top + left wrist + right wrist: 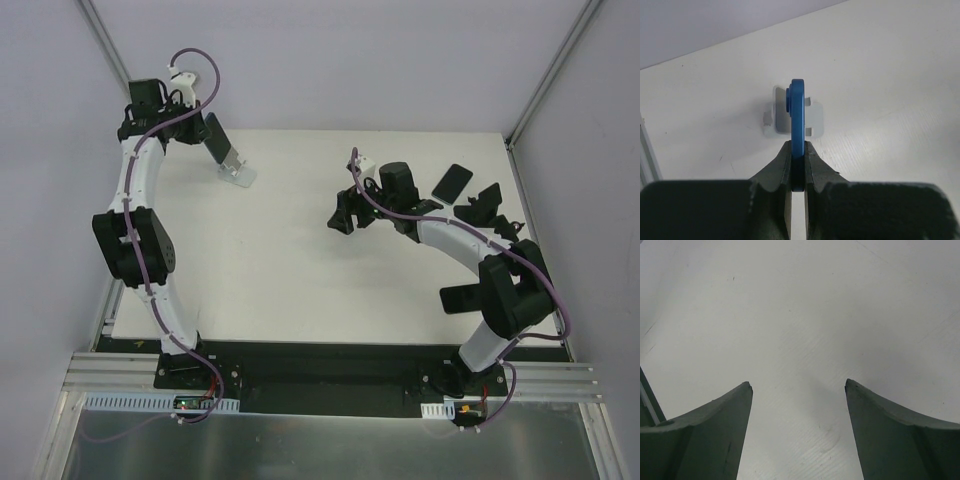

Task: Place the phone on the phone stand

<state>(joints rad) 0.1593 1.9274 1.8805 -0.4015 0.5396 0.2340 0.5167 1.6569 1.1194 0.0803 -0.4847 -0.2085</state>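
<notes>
The left end effector (798, 151) grips the phone (798, 110) tight; lower it slowly, straight onto the stand (816, 118).

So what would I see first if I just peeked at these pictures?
Probably the blue phone, pinched edge-on in the left gripper, right by a small white stand at the far left. Next, the right gripper, wide open over the white table near the middle. Along the right side lie another dark phone and black stands.

Tilted phone (221, 143) in left hand (204, 121)
</notes>
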